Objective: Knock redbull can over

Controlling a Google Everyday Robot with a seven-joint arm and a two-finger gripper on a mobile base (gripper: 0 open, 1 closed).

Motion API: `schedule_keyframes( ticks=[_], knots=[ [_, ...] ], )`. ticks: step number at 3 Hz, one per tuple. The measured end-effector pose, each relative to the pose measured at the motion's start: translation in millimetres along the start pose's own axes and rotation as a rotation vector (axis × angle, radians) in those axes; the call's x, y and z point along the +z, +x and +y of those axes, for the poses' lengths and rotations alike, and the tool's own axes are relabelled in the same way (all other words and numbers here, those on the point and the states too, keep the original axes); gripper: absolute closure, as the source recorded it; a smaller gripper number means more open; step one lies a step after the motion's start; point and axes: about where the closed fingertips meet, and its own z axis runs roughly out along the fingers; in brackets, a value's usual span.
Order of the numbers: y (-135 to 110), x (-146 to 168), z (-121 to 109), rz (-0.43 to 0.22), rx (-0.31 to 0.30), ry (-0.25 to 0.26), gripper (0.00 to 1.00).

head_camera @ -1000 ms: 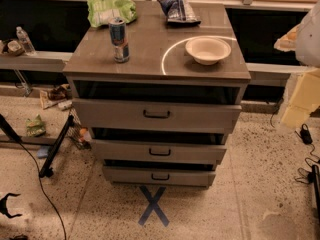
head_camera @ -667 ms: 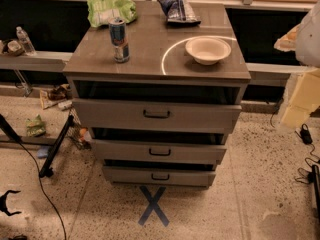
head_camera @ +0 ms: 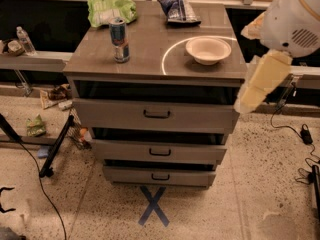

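Trouble is most to be feared around the can [head_camera: 119,40], which is stood upright near the left edge of the table [head_camera: 150,64], nearer the front-left corner than the back-left one, and is not yet knocked over. If it is struck low, it may be slid along and not tipped. If it is pushed leftward, it may be rolled over the left edge onto the floor. If it is pushed backward, it may be stopped by the green bag [head_camera: 111,9] in the back-left corner and kept standing.

A bowl [head_camera: 208,50] is set toward the right edge, well apart from the can. It lies between the can and the arm [head_camera: 262,81], which is held off the right edge, so it could be clipped or dragged on a low crossing. A blue bag [head_camera: 178,10] is laid at the back edge, and it is judged to be at less risk.

The gripper is seen, with the arm's pale links, which are cut off by the picture's right side. The gripper is held just off the table's right edge, and it is open. Whether the can is full or empty cannot be made out. The drawers [head_camera: 155,115] below the front edge are pulled out a little, but their insides are lost in shadow.
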Motion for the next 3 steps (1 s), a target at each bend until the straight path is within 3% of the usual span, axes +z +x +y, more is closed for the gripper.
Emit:
schedule_keyframes(
  ticks=[2,3],
  knots=[
    [-125,74,-17,-0.43,0.022,-0.133,0.0],
    [-155,73,-31,-0.542,0.051,-0.094,0.0]
  ],
)
